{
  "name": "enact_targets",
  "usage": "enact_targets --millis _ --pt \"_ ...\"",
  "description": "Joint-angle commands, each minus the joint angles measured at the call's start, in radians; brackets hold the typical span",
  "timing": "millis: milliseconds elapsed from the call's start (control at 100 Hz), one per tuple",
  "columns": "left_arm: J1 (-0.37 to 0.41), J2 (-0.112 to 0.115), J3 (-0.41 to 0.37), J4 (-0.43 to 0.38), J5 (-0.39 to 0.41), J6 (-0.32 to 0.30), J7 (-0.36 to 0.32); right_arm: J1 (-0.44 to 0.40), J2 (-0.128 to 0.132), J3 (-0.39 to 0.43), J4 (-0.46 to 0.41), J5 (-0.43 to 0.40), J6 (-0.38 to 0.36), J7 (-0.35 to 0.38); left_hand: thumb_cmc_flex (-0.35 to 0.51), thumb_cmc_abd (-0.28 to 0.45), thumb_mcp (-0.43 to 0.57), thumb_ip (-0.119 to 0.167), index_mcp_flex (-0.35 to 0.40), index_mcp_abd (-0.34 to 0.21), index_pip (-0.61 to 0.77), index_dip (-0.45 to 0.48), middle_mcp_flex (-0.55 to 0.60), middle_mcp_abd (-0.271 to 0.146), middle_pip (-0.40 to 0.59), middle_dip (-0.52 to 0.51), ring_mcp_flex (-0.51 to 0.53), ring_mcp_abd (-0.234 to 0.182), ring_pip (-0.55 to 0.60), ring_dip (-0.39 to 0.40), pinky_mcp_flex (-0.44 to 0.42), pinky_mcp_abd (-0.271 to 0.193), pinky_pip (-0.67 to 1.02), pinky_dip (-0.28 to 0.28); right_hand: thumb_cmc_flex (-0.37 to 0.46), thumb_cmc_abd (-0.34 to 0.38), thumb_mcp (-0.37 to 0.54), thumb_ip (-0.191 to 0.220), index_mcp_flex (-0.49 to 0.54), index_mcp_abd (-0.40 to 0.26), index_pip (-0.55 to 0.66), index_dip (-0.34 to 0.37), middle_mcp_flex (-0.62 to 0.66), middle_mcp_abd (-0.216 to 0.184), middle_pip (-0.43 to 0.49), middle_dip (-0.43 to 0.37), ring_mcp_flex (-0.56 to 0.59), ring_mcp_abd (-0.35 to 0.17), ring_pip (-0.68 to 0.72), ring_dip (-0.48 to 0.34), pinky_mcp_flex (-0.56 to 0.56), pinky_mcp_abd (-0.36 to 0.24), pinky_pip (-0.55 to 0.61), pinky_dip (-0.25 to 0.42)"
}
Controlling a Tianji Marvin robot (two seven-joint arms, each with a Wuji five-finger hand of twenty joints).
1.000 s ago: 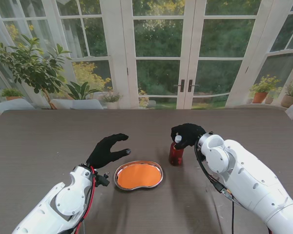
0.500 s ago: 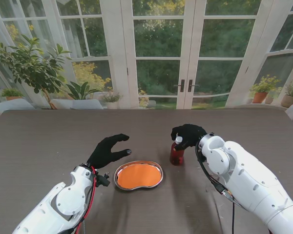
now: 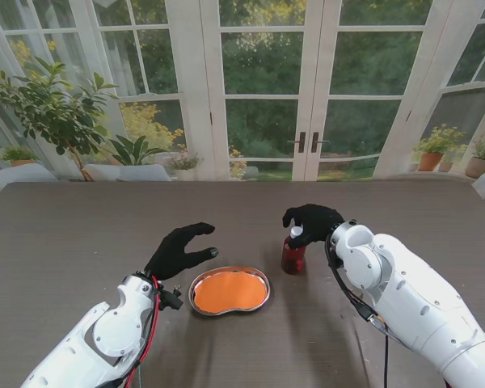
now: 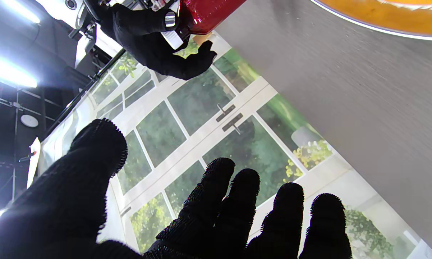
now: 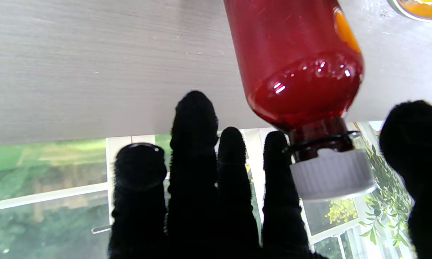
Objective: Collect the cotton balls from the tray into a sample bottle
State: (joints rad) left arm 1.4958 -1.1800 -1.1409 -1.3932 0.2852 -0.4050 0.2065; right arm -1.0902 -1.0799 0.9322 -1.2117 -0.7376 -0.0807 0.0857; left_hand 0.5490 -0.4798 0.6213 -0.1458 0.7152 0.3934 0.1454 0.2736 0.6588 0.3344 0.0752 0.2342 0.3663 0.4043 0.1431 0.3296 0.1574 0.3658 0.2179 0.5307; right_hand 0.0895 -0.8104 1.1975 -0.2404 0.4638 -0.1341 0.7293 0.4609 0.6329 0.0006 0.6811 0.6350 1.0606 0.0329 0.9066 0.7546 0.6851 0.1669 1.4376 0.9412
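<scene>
At frame centre, the upright red bottle stands right of the tray; the right hand cups its white cap, grip uncertain; the left hand hovers open, empty.

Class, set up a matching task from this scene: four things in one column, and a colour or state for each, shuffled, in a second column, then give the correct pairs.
Things:
1. tray
2. sample bottle
3. bottle cap
4. left robot hand

Descriptions:
A. white
B. open, holding nothing
C. metal rim, orange inside
D. dark red, upright on the table

Pairs: 1-C, 2-D, 3-A, 4-B
</scene>
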Motion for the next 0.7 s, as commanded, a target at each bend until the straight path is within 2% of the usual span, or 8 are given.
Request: enact_targets --millis 0,150,190,230,300,370,550,690 --pt "0.000 -0.003 0.000 0.000 -0.003 -0.001 -0.019 -0.003 -0.001 0.008 -0.011 0.002 0.006 0.021 0.013 0.037 0.002 0.035 0.014 -0.137 0.005 0.006 0.020 -0.021 0.004 0.012 0.017 0.003 0.008 0.009 0.004 0.000 -0.014 0.012 -0.051 0.028 -0.030 0.009 -0.029 -0.022 -0.012 -0.022 -0.030 -0.004 -0.017 -0.021 -0.027 0.022 -0.016 -0.018 -0.019 0.051 -0.011 0.028" --pt "0.001 -0.003 -0.001 -0.001 -0.005 0.000 -0.017 -0.006 0.002 0.032 -0.033 -0.004 0.018 0.034 0.014 0.041 -0.001 0.035 0.014 -0.139 0.004 0.006 0.020 -0.021 0.004 0.012 0.014 0.003 0.006 0.009 0.002 0.000 -0.015 0.012 -0.083 0.090 -0.073 0.015 -0.029 -0.035 -0.024 -0.024 -0.032 -0.020 -0.044 -0.049 -0.060 0.044 -0.054 -0.029 -0.042 0.062 -0.026 0.040" --pt "0.001 -0.003 -0.001 -0.001 -0.005 0.000 -0.017 -0.008 0.003 0.041 -0.042 -0.008 0.022 0.038 0.014 0.043 -0.003 0.035 0.012 -0.141 0.004 0.006 0.017 -0.020 0.003 0.012 0.013 0.004 0.005 0.009 0.001 0.000 -0.015 0.012 -0.085 0.147 -0.114 0.020 -0.030 -0.043 -0.033 -0.024 -0.032 -0.021 -0.052 -0.059 -0.072 0.051 -0.082 -0.040 -0.054 0.065 -0.040 0.045" --pt "0.002 -0.004 -0.002 -0.001 -0.005 -0.001 -0.016 -0.012 0.004 0.052 -0.052 -0.016 0.027 0.038 0.014 0.044 -0.005 0.035 0.010 -0.140 0.003 0.006 0.017 -0.022 0.003 0.012 0.012 0.002 0.005 0.009 0.001 0.001 -0.016 0.012 -0.083 0.172 -0.137 0.026 -0.027 -0.046 -0.035 -0.023 -0.032 -0.026 -0.056 -0.063 -0.079 0.056 -0.103 -0.050 -0.063 0.068 -0.054 0.043" --pt "0.002 -0.004 -0.003 -0.001 -0.006 -0.001 -0.013 -0.024 0.002 0.073 -0.071 -0.021 0.039 0.027 0.015 0.044 -0.006 0.035 0.005 -0.143 0.000 0.005 0.012 -0.021 0.001 0.011 0.009 0.001 0.003 0.008 0.001 0.003 -0.016 0.012 -0.073 0.187 -0.157 0.034 -0.020 -0.051 -0.040 -0.019 -0.031 -0.029 -0.076 -0.079 -0.105 0.073 -0.180 -0.089 -0.097 0.091 -0.129 0.019" --pt "0.002 -0.005 -0.003 0.000 -0.007 -0.001 -0.012 -0.040 -0.005 0.094 -0.088 -0.010 0.057 -0.001 0.016 0.046 -0.008 0.036 -0.010 -0.144 -0.006 0.003 0.005 -0.024 -0.001 0.010 0.003 -0.001 0.001 0.007 -0.002 0.002 -0.017 0.012 -0.057 0.239 -0.194 0.043 0.002 -0.051 -0.042 -0.013 -0.018 -0.031 -0.088 -0.093 -0.128 0.081 -0.270 -0.139 -0.132 0.104 -0.218 -0.024" --pt "0.003 -0.007 -0.005 0.000 -0.013 -0.004 -0.008 -0.090 -0.035 0.141 -0.124 0.076 0.080 -0.100 0.018 0.049 -0.011 0.036 -0.041 -0.149 -0.018 -0.002 -0.011 -0.030 -0.004 0.009 -0.009 -0.013 -0.006 0.006 -0.007 -0.005 -0.018 0.012 -0.023 0.269 -0.208 0.060 0.032 -0.049 -0.041 -0.011 0.005 -0.031 -0.114 -0.123 -0.163 0.059 -0.408 -0.221 -0.173 0.096 -0.320 -0.100" --pt "0.007 -0.008 -0.012 -0.003 -0.014 -0.007 -0.001 -0.136 -0.057 0.174 -0.159 0.165 0.073 -0.154 0.018 0.050 -0.013 0.037 -0.062 -0.149 -0.026 -0.005 -0.019 -0.036 -0.005 0.008 -0.017 -0.019 -0.011 0.004 -0.010 -0.011 -0.019 0.012 0.018 0.243 -0.152 0.071 0.036 -0.031 -0.042 -0.019 0.026 -0.015 -0.157 -0.173 -0.171 0.060 -0.497 -0.282 -0.187 0.098 -0.394 -0.174"
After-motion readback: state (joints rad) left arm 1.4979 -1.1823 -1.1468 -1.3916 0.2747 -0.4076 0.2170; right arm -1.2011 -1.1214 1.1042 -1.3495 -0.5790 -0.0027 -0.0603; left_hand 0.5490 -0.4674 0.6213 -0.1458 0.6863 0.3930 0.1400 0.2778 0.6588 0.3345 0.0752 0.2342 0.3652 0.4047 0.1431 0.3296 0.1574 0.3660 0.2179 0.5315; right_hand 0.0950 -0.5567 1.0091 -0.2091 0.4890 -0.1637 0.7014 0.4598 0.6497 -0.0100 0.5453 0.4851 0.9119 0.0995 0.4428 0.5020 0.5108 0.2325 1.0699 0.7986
